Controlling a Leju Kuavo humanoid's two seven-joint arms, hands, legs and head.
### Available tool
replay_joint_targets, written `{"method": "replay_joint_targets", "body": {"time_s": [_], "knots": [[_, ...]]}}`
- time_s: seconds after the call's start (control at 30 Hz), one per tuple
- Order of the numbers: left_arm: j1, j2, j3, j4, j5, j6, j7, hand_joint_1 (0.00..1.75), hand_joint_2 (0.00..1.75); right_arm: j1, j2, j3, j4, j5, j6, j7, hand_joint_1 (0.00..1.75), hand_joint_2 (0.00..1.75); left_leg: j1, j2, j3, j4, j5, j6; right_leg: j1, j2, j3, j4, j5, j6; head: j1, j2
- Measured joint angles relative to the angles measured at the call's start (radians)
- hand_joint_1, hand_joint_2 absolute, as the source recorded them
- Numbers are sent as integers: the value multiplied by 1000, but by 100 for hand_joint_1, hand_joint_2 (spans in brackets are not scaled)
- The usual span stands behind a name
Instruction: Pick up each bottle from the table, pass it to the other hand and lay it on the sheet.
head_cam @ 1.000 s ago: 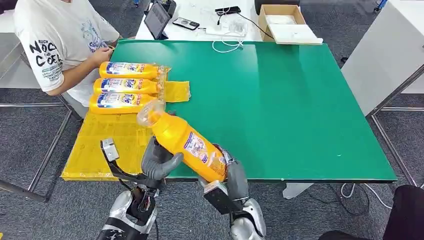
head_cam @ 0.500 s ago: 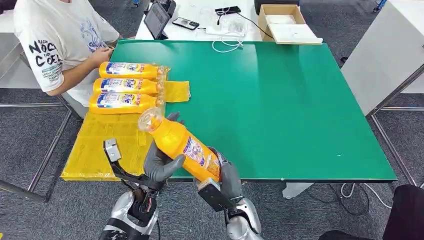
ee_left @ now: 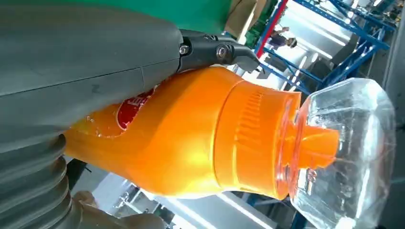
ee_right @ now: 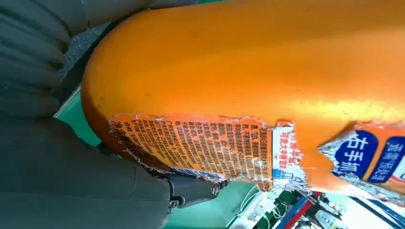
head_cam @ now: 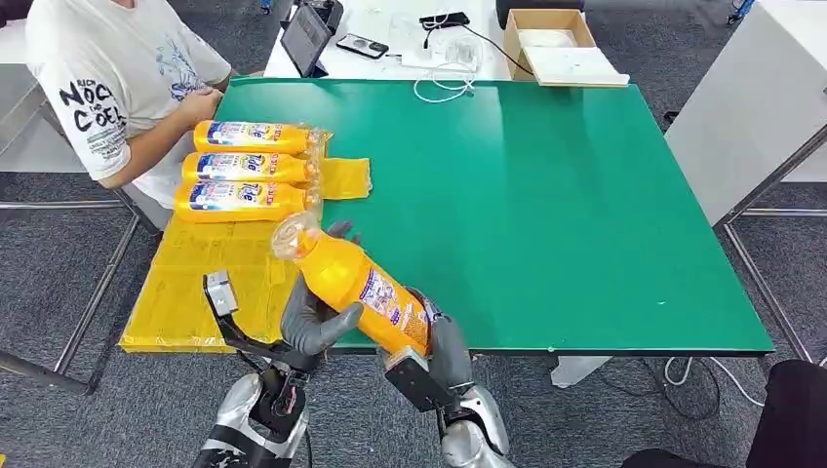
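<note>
1. Closest to me, over the near edge of the counter (head_cam: 585, 224), I see an orange bottle (head_cam: 359, 283) held tilted, its clear cap (head_cam: 293, 234) pointing away and left.
2. My right hand (head_cam: 444, 346) grips its base; my left hand (head_cam: 310, 312) is open around its upper body.
3. Beyond it, the yellow sheet (head_cam: 195, 283) drapes over the counter's left side.
4. Farther back, three bottles (head_cam: 244, 166) lie side by side on the sheet, beside a seated person (head_cam: 107, 78).
</note>
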Motion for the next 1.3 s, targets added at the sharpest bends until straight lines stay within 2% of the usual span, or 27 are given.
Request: {"method": "replay_joint_targets", "body": {"time_s": [0.43, 0.7, 0.8, 0.83, 1.3], "knots": [[-32, 17, -34, 103, -198, 136, -23, 0, 175, -49, 19, 68, 83, 49, -13, 8, 175, 175, 0, 0, 0, 0, 0, 0, 0, 0, 0, 0, 0, 0, 0, 0], [-35, 22, -37, 145, -207, 135, -26, 0, 175, -69, 23, 99, 144, 40, -5, 10, 175, 175, 0, 0, 0, 0, 0, 0, 0, 0, 0, 0, 0, 0, 0, 0], [-35, 23, -35, 152, -178, 115, -32, 30, 175, -79, 25, 109, 164, 35, -4, 10, 175, 175, 0, 1, 0, 0, 0, 0, 0, 0, -1, 0, 0, 0, 0, 0], [-35, 23, -31, 153, -157, 108, -37, 175, 175, -83, 25, 113, 169, 35, -4, 10, 175, 175, 0, 1, 0, 0, 0, 0, 0, 0, -1, 0, 0, 0, 0, 0], [5, 22, 16, 81, -30, 79, -37, 175, 175, -123, 33, 159, 207, 38, 11, 19, 175, 175, 0, 2, 0, 0, 0, 0, 0, 1, -2, 0, 0, 0, 0, 0]]}}
